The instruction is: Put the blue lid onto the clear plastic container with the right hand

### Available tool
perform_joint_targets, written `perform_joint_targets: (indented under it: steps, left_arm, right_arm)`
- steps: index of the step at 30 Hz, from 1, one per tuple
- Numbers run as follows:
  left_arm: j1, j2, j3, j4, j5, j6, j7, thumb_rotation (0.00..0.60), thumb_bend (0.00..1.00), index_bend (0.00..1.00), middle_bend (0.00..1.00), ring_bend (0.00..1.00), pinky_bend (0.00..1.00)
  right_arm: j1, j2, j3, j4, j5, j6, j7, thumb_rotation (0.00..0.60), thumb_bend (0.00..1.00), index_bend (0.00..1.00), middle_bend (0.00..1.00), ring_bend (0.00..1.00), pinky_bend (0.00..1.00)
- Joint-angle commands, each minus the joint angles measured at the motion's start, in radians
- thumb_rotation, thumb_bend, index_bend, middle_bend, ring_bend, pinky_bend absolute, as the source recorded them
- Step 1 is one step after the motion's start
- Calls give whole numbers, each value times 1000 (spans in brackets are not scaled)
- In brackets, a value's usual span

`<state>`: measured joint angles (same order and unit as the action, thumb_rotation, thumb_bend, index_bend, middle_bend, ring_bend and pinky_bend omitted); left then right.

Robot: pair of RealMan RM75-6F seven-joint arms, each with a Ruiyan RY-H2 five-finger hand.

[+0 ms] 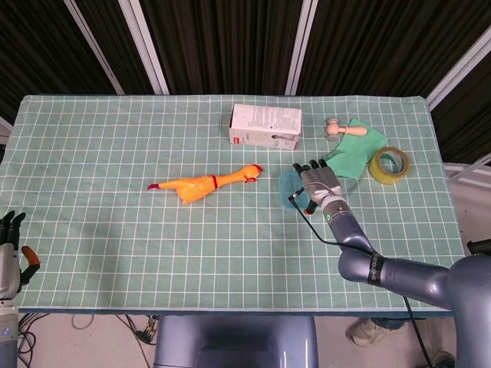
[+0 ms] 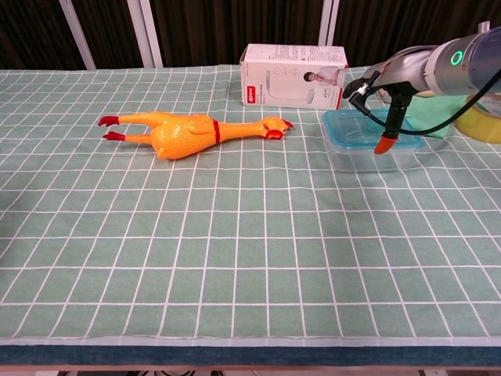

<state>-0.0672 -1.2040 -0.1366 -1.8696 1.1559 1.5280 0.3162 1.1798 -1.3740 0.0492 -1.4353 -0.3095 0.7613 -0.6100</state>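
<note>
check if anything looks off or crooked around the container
Nothing stands out. The blue lid lies flat on the clear container, lined up with its edges, with the right hand over it. The rubber chicken, white box and tape roll lie undisturbed on the green cloth.
</note>
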Motion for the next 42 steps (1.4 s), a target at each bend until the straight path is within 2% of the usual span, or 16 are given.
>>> perform_joint_targets:
  steps: [1,9,23,30,37,42]
  left_arm:
    - [0,0,0,0,0,0,0,600,777,93,0,0,0]
    - [0,-1,0,0,-1,1,1,600,775,93,0,0,0]
    - [0,0,1,0,-2,1,1,600,775,93,0,0,0]
    - [0,0,0,0,-2,2,1,600,773,93,0,0,0]
    - [0,0,-1,1,-3,2,-1,600,772,93,0,0,0]
    - [-1,1,-2,1,-8,-2,-2,600,772,93,0,0,0]
  right_arm:
    - [0,-2,1,2,0,-1,1,600,183,0,236,0,0]
    - [0,-1,-1,4,5,-1,-1,600,183,0,209,0,0]
    - [9,6,-15,-8,36,-1,-24,600,183,0,64,0,0]
    - [16,13,-20,-19,53,-1,-35,600,183,0,27,0,0]
    - [8,74,-3,-108,40,40,-17,600,183,0,18,0,0]
    - [-25,135,28,-189,-41,93,34,600,183,54,17,0,0]
